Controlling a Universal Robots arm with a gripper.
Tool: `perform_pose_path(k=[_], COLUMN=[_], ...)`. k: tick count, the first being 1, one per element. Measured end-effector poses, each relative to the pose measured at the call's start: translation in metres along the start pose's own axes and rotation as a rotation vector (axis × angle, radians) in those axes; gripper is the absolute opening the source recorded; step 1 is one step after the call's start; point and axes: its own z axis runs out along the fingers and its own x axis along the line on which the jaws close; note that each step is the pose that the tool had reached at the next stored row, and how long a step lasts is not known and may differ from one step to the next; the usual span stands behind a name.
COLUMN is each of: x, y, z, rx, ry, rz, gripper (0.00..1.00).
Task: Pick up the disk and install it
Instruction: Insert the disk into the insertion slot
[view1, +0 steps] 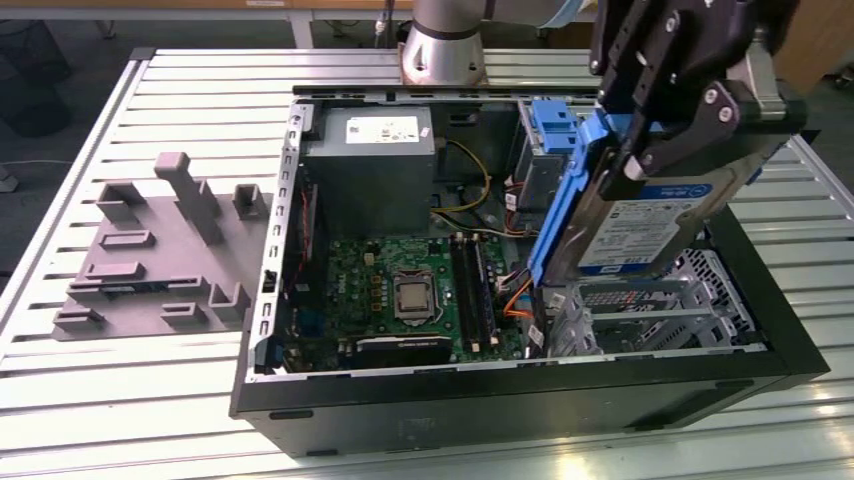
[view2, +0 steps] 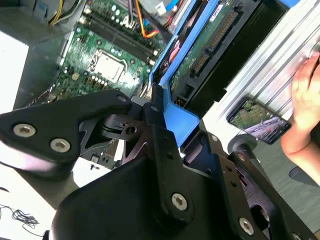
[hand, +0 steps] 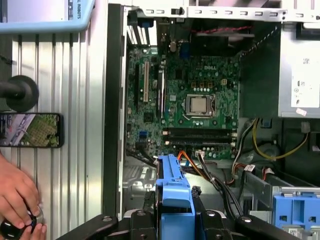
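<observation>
- Hanging over the open computer case (view1: 534, 405) in the exterior view, the claw (view1: 643, 165) sits at about two o'clock in the picture. It is pressed together on the upper end of the disk (view1: 641, 225).
- The disk is clear of the case, label outward, tilted with its lower end toward the drive cage (view1: 654, 310) at four o'clock. That tilt looks meant to line it up with the cage.
- Its blue side rail (view1: 561, 200) faces the motherboard (view1: 400, 290), which lies at the case's centre. A grey fixture (view1: 147, 250) rests on the bench (view1: 200, 80) at nine o'clock, well apart.
- In the second wrist view the claw (view2: 160, 117) pinches the blue side rail (view2: 180, 120). The disk (view2: 210, 45) shows its circuit-board side and reaches down toward the case. A phone (view2: 257, 120) lies outside the case, with a hand (view2: 307, 100) near it.
- In the first wrist view the claw (hand: 173, 222) grips the blue side rail (hand: 173, 190) over the case interior, with the motherboard (hand: 195, 100) beyond. The phone (hand: 31, 130) and hand (hand: 17, 195) are outside the case wall.
</observation>
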Motion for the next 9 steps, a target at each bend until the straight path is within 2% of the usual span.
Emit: perform_pose_path(k=[2,9], x=[0.0005,0.0021], y=[-0.006,-0.0077], z=[0.0019,0.0027], rx=[0.0001,0.0], ry=[-0.0001,-0.0001], rz=[0.0,0.0], gripper=[0.36,0.36])
